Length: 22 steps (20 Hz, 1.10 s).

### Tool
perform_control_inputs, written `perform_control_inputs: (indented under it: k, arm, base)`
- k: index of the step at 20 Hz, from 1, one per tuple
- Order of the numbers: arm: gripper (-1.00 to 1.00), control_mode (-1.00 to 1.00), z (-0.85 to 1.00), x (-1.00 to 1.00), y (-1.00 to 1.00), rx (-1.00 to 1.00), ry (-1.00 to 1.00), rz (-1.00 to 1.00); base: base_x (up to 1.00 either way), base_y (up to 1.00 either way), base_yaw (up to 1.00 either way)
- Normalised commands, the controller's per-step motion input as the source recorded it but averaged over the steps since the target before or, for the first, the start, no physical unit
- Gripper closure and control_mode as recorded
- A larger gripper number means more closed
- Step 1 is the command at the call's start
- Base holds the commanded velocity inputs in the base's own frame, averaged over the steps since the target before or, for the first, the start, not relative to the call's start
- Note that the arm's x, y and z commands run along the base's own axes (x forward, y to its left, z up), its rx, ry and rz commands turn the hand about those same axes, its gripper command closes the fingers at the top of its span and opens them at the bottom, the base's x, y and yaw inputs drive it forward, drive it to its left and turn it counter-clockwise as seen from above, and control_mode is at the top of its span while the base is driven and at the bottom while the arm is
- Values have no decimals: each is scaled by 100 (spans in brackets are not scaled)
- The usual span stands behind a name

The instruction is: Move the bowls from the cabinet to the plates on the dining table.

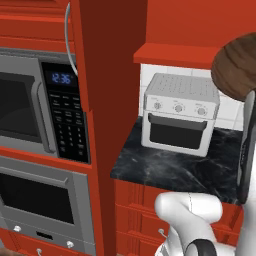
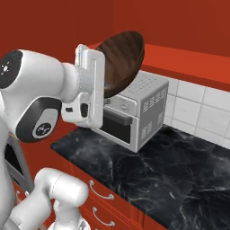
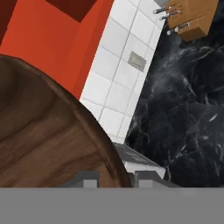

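My gripper (image 2: pixel 107 95) is shut on the rim of the dark brown wooden bowl (image 2: pixel 122 56). It holds the bowl tilted on edge in the air, in front of the toaster oven. The left base view shows the bowl (image 1: pixel 234 67) at the upper right, just under the red wall cabinet (image 1: pixel 200 25). From the hand camera the bowl's grained inside (image 3: pixel 43 140) covers the lower left, with the gripper (image 3: pixel 116 180) clamped over its rim. The plates and the dining table are out of view.
A silver toaster oven (image 1: pixel 180 115) stands on a black marble counter (image 2: pixel 148 175) against the tiled wall. Red drawers (image 2: pixel 103 202) sit below it. A microwave (image 1: pixel 35 110) and a wall oven (image 1: pixel 40 200) are at the left. A wooden knife block (image 3: pixel 192 17) stands on the counter.
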Motion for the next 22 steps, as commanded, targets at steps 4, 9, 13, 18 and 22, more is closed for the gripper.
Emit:
perform_control_inputs:
  k: [4,9,13,18,22]
  arm:
    - [100,-100,58,-96,28,28,10,-9]
    - [100,-100,18,-67,47,26,9,6]
    - [100,-100,0,-21,66,23,2,13]
    - [100,-100,-19,-4,67,21,-12,5]
    - [100,-100,-15,-33,30,2,-3,0]
  base:
    - [0,0,0]
    - [0,0,0]
    - [0,0,0]
    - [0,0,0]
    - [0,0,0]
